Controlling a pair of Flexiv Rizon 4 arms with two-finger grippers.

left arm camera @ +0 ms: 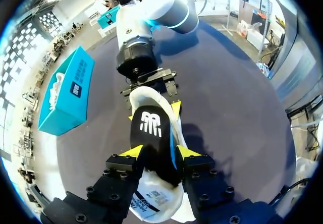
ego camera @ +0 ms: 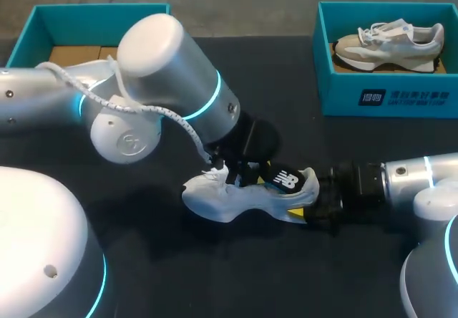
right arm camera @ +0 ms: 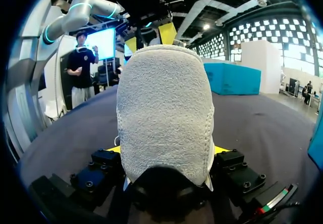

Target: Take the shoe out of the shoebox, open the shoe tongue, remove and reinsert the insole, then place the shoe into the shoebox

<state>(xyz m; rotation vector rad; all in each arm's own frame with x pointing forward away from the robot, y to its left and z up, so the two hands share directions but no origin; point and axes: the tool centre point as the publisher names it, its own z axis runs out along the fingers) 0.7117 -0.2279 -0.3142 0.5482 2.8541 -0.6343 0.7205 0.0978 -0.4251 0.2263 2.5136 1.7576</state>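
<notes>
Insole (left arm camera: 151, 133) partly in shoe, shoe (ego camera: 215, 198) in right gripper (right arm camera: 166, 148)

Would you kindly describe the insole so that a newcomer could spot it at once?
In the middle of the dark table sits a white shoe. The insole rises from its opening, loose below the left pincer. Its black surface with a white logo stands out from the pale shoe around it.

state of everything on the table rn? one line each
white shoe: out of both boxes, upright
black insole: loose, partly in the shoe, heel end at its heel
left gripper: part open at black insole
right gripper: shut on white shoe's heel
left shoebox: open
right shoebox: open, beige shoe inside
</notes>
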